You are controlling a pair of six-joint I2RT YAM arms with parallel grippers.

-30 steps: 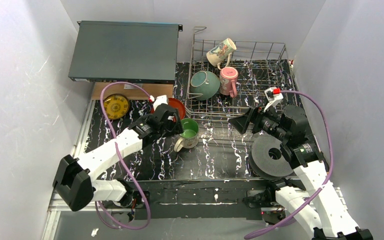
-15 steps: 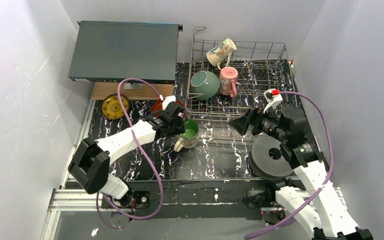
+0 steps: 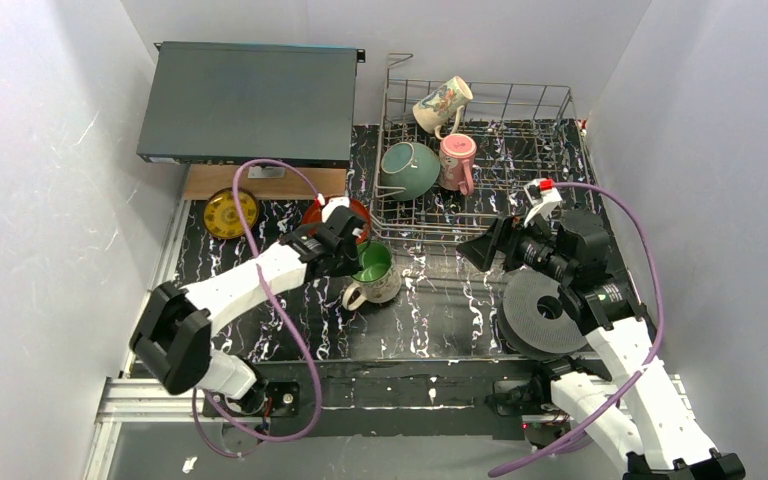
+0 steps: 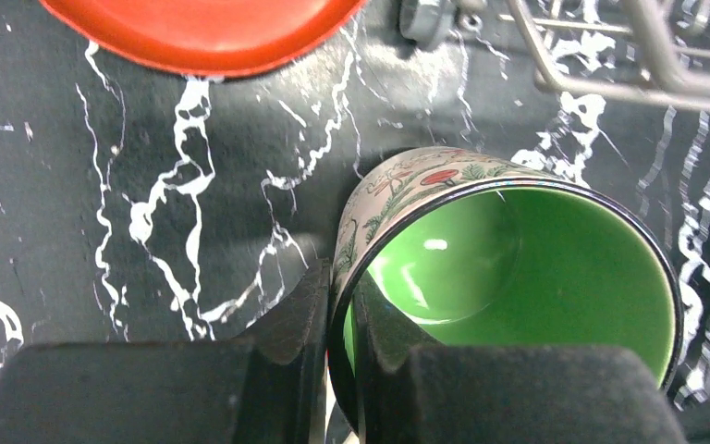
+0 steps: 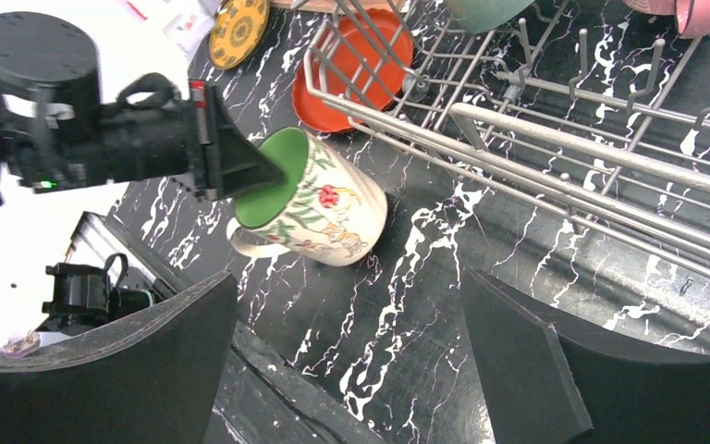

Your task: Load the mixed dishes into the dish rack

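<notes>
The step in hand is picking up the green-lined mug [image 3: 375,270], one of three dishes not yet loaded. The left gripper [image 3: 348,248] is closed narrowly on the mug's rim, with one of its fingers [image 4: 287,333] against the printed outside wall and the other down inside the green bowl of the cup. The mug stands out on the black marbled table [image 3: 440,310], just in front of the dish rack [image 3: 500,88] and apart from it. The right wrist view shows it tipped, mouth toward the gripper and handle low; whether its base has left the table I cannot tell.

The right gripper [image 3: 480,248] hangs with its jaws spread wide and nothing between them, near the rack's front edge and above the ribbed grey disc [image 3: 545,310].

Already in the rack are the floral cream mug [image 3: 442,103], the teal bowl [image 3: 408,168] and the pink mug [image 3: 457,160]. The red-orange plate [image 3: 355,210] lies on the table just beside the rack's near left corner, partly under the left arm. The yellow dish [image 3: 232,212] sits well to the left, in front of the dark grey box [image 3: 250,100].

As I judge it, the next move calls for a lift clear of the rack's raised side wire, then a carry over to a free stretch of tines — a rim pinch leaves the mug free to swing (the handle side hangs heavy), so slow travel seems wise.

No brand or lettering can be read. The mug carries only a printed picture with leaves and a red flower, and the yellow dish's pattern is too small to make out.
</notes>
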